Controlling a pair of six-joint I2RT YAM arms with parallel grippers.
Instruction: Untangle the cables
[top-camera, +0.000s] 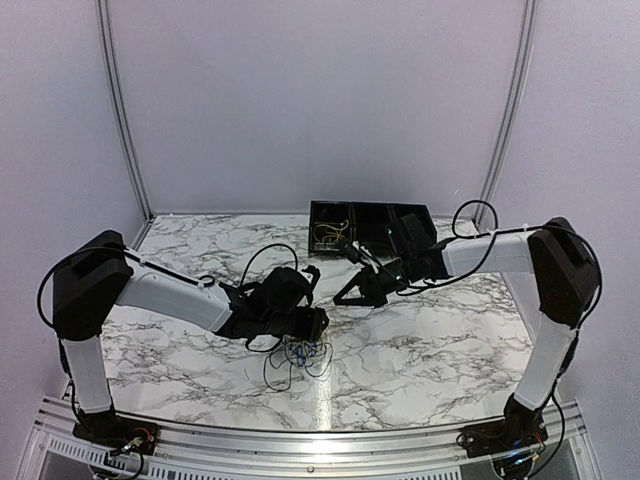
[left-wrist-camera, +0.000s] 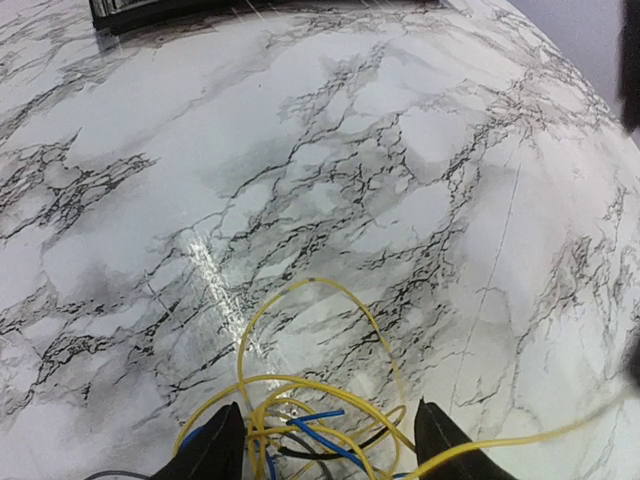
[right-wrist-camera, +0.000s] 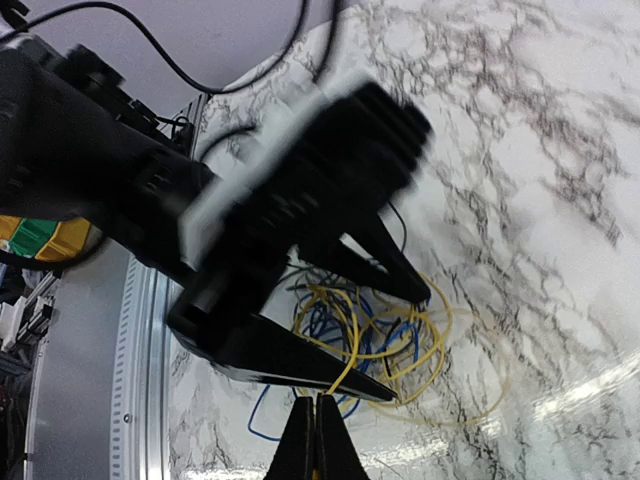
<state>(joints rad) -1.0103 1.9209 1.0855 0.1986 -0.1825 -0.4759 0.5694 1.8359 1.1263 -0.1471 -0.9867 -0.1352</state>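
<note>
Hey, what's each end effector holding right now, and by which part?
Right end effector pinches a single strand of the yellow cable. Left end effector stands open astride the tangle, gripping nothing.

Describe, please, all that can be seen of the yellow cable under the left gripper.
The yellow cable is a thin, smooth, flexible wire, plastic-coated by its look. It lies in several loose loops on the marble-patterned table, between the open fingers of the left gripper, tangled with the blue cable and the black cable. One strand runs straight out to the right gripper, whose shut fingers seem to pinch it.
</note>
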